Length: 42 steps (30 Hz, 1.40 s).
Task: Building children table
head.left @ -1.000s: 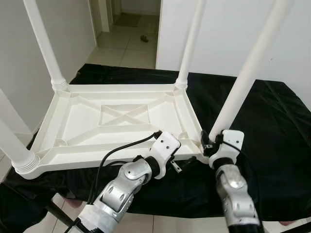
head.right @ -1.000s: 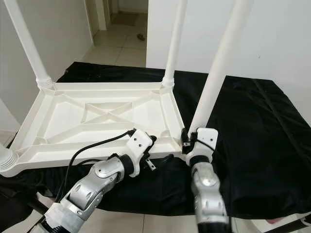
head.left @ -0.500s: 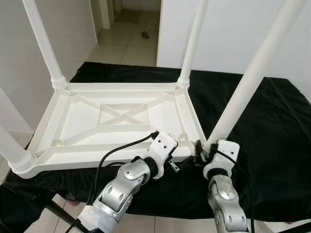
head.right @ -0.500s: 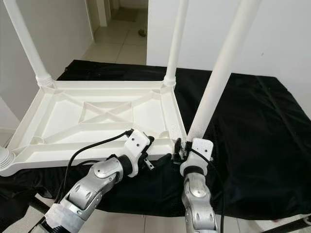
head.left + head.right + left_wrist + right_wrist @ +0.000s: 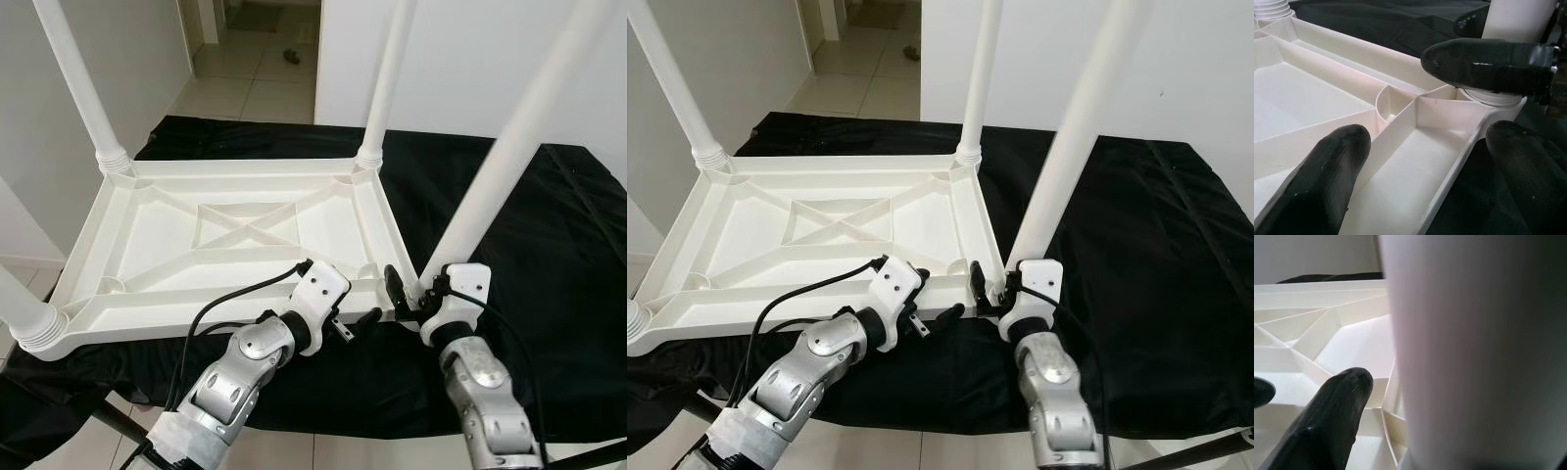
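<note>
The white plastic children's table lies upside down on a black cloth, its four legs pointing up. At its near right corner stands the near right leg, seated in its socket. The right claw is at the base of that leg, fingers spread around it, one finger beside the leg. The left claw straddles the table's near rim just beside that corner, open, holding nothing
</note>
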{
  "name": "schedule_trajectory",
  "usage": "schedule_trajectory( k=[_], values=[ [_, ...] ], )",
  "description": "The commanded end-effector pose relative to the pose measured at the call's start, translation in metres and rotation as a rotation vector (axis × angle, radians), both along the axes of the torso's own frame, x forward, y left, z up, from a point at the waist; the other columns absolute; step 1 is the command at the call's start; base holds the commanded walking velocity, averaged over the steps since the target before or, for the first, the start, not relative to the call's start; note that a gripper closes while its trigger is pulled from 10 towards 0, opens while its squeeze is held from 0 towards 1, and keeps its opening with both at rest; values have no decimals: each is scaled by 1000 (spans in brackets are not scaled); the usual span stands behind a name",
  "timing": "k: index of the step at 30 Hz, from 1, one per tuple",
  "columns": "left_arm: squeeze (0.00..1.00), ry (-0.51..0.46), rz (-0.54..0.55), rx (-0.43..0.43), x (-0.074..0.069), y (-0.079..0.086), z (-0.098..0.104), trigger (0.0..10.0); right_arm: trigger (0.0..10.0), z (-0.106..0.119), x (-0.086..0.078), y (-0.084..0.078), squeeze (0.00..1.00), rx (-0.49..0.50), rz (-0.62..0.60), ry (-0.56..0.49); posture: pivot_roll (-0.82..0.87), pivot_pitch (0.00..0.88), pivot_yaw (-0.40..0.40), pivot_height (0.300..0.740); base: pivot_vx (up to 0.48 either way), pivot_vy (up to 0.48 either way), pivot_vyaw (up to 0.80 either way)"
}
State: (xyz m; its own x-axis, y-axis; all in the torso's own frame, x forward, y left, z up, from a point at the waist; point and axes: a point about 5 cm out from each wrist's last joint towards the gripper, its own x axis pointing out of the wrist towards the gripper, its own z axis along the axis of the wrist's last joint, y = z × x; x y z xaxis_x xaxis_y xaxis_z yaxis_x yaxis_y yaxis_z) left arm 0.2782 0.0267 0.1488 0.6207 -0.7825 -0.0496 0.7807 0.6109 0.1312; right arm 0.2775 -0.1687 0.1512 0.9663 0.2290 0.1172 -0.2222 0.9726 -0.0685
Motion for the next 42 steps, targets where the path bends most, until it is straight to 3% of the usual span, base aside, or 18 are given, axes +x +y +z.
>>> schedule_trajectory(
  k=[1,5,6,7,8,16,27,28,35,42],
  values=[
    [0,11,-105,10,-5,-2,1,10000,10000,1,3,-5,0,-8,45,0,0,117,7,740,0,0,0],
    [0,9,-123,22,-7,1,1,10000,10000,3,6,-17,0,-85,172,6,0,111,11,740,0,0,0],
    [0,10,-131,25,-8,1,1,10000,4667,2,7,-20,0,-98,204,18,1,108,10,740,0,0,0],
    [0,10,-131,25,-8,1,1,10000,4667,2,7,-20,0,-98,204,18,1,108,10,740,0,0,0],
    [0,8,-140,30,-9,1,1,10000,0,0,7,-23,0,-105,247,36,5,103,7,740,0,0,0],
    [0,2,-155,39,-9,1,1,10000,0,-10,-2,-23,0,-119,426,110,-3,87,5,740,0,0,0],
    [0,2,-181,48,-8,-1,1,10000,0,-17,-4,-28,0,-142,444,134,-23,77,25,740,0,0,0],
    [0,4,-187,49,-6,-1,0,10000,0,-19,-4,-29,0,-104,389,136,-30,69,27,740,0,0,0],
    [0,5,-188,42,-6,-2,0,10000,0,-21,-8,-23,0,-42,302,133,-28,58,11,740,0,0,0],
    [0,2,-172,44,-5,-1,-1,10000,0,-29,-11,-7,0,45,23,152,-16,47,-4,740,0,0,0]
  ],
)
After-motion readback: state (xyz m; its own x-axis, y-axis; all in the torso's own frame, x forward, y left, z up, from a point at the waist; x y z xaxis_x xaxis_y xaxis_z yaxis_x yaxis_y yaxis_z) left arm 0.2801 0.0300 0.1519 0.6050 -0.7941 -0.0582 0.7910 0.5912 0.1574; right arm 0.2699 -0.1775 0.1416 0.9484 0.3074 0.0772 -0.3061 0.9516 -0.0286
